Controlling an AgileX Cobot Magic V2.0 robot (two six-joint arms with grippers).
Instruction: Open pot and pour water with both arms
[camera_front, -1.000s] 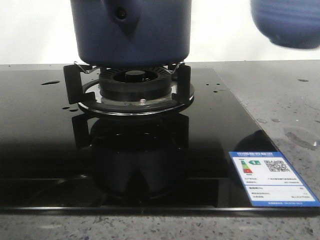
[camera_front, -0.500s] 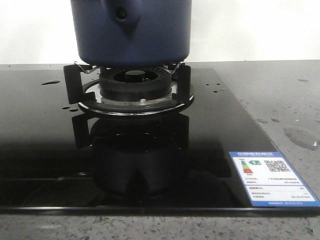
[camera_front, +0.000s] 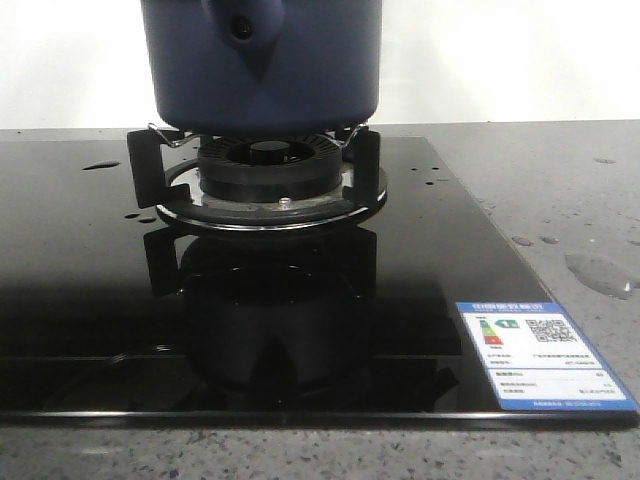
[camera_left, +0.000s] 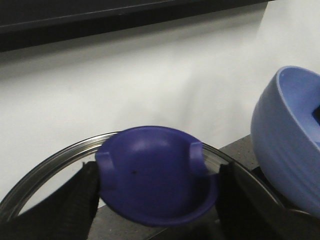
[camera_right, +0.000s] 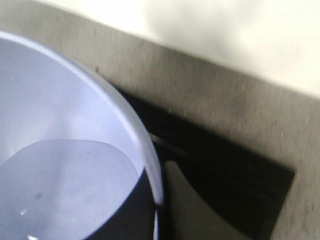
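Observation:
The dark navy pot (camera_front: 262, 62) stands on the gas burner (camera_front: 268, 172); its handle mount with a round hole faces me and its top is cut off by the frame. My left gripper (camera_left: 156, 196) is shut on the blue knob (camera_left: 152, 172) of a glass lid with a steel rim (camera_left: 45, 162), held in the air. My right gripper (camera_right: 156, 210) is shut on the rim of a light blue bowl (camera_right: 60, 125), one finger inside and one outside. A flat glossy surface in the bowl looks like water (camera_right: 65, 190). Neither gripper shows in the front view.
The black glass hob (camera_front: 90, 290) carries an energy label (camera_front: 540, 352) at its front right. Small drops and a puddle of water (camera_front: 600, 272) lie on the grey stone counter (camera_front: 560, 180) to the right. The light blue bowl (camera_left: 287, 145) hangs close beside the lid.
The light blue bowl hung in the air at the upper right of the front view earlier and has since left that view. The pot has not moved.

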